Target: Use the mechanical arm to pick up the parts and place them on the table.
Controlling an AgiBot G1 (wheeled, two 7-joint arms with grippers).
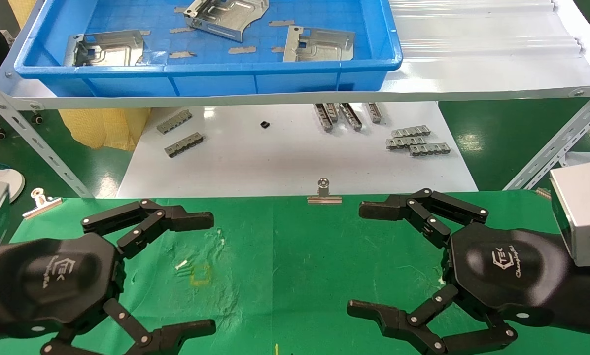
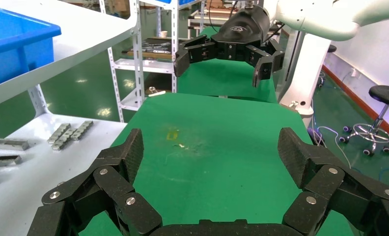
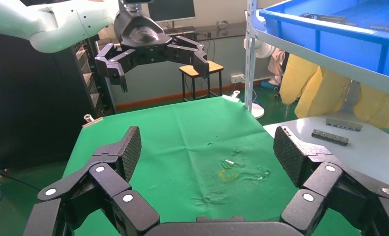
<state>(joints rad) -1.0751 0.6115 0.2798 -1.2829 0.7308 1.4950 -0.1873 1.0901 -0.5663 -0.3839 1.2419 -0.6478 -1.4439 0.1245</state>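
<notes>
Three silvery stamped parts lie in a blue bin on the shelf at the back: one on the left (image 1: 105,48), one in the middle (image 1: 225,17), one on the right (image 1: 319,45). My left gripper (image 1: 211,273) is open and empty, high over the left of the green table (image 1: 295,256). My right gripper (image 1: 356,259) is open and empty over its right. They face each other, far from the parts. The left wrist view shows its own open jaws (image 2: 212,152) and the right gripper (image 2: 221,66) beyond. The right wrist view shows its own open jaws (image 3: 207,147).
The blue bin (image 1: 206,81) sits on a white shelf (image 1: 472,59) with slanted legs (image 1: 556,143). Below lies a white board (image 1: 285,158) with grey slotted strips (image 1: 415,140). Binder clips (image 1: 324,195) (image 1: 41,201) hold the cloth's far edge. A yellow square mark (image 1: 200,275) lies between the grippers.
</notes>
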